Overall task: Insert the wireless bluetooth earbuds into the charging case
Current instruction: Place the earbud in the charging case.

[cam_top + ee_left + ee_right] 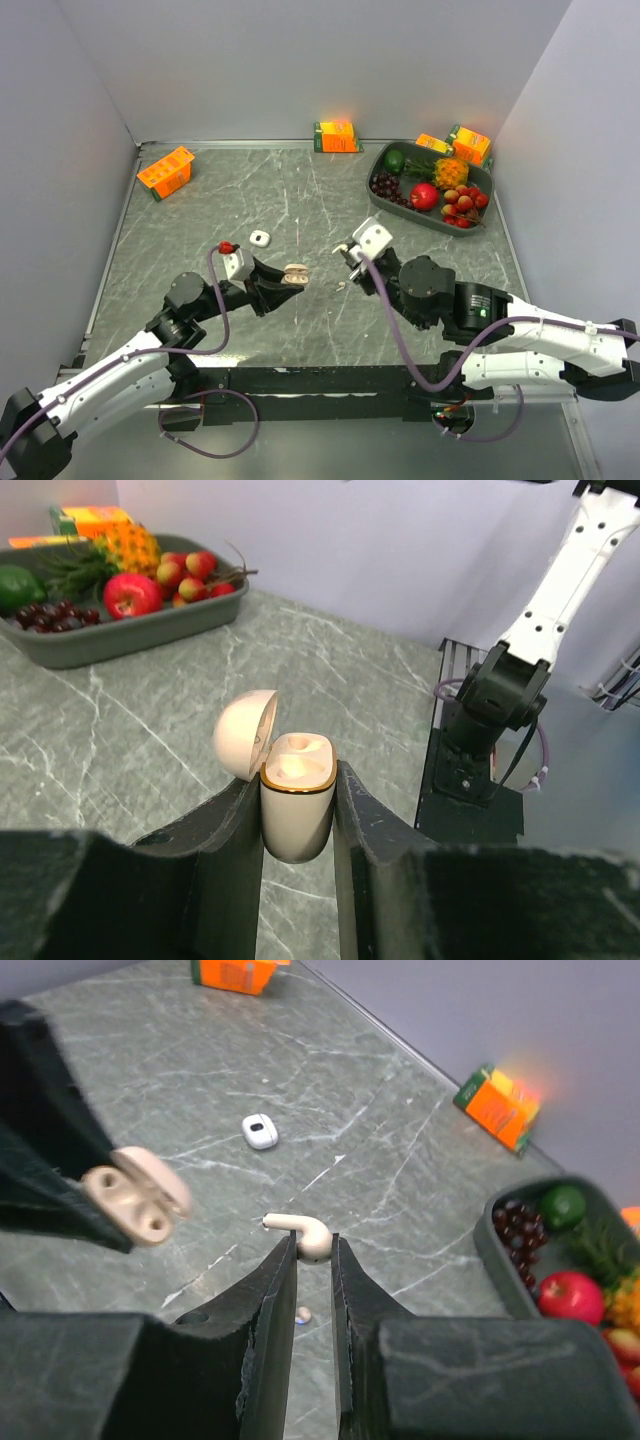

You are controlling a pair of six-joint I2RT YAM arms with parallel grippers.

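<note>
The task is sitting at an early stage, as I judge it. The left claw (298,776) is clenching the beige charging case (297,818) by its sides and holding it upright above the surface (300,195), lid swung open. Both wells in the case are showing empty, so no earbud is seated yet. The right claw (314,1250) is pinching one earbud (303,1232) between its tips, stem pointing left. In the top view it is hovering just to the right of the open case, apart from it. What is remaining, then, is bringing this earbud over a well and pressing it in, followed by any other earbud.

Counting: two cases are showing, the beige one in the grasp and a closed white case (260,237) lying farther left on the surface. One earbud is clearly showing. A small pale piece (303,1313) is lying on the surface under the right claw; it may be a second earbud, but it is too small to tell. Four orange cartons (166,171) and one fruit tray (380,160) are standing along the far side.
</note>
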